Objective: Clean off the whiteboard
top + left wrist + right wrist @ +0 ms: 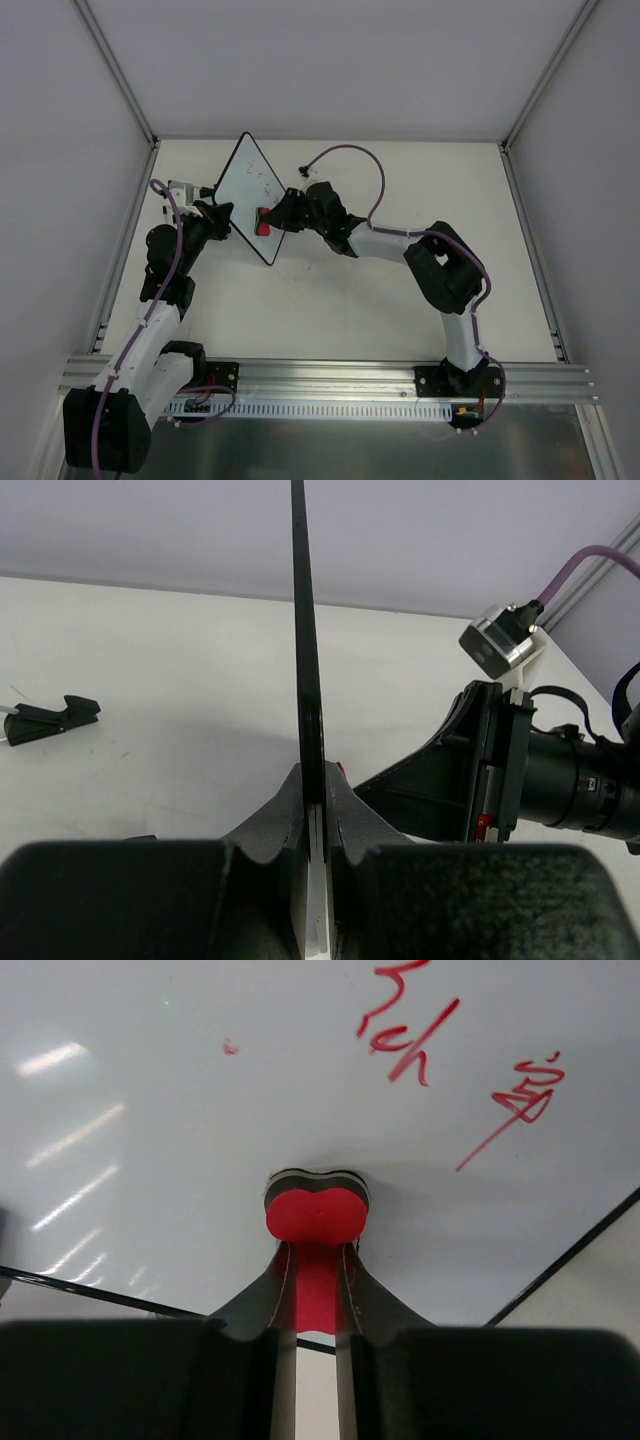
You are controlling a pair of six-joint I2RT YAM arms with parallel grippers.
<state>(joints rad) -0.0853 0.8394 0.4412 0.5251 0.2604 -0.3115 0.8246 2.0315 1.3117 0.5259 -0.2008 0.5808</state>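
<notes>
The whiteboard [250,190], white with a thin black frame, is held up on edge at the table's back left. My left gripper [222,211] is shut on its left edge; in the left wrist view the board [303,630] runs edge-on between the jaws. My right gripper [272,222] is shut on the red bone-shaped eraser [263,222] and presses it against the board's face. In the right wrist view the eraser [316,1216] touches the board [200,1110] below red marker scribbles [405,1030].
A small black stand foot [50,718] lies on the table left of the board. The right wrist camera is mounted on the right gripper, at the end of its purple cable [350,150]. Metal frame posts [120,70] flank the table's sides.
</notes>
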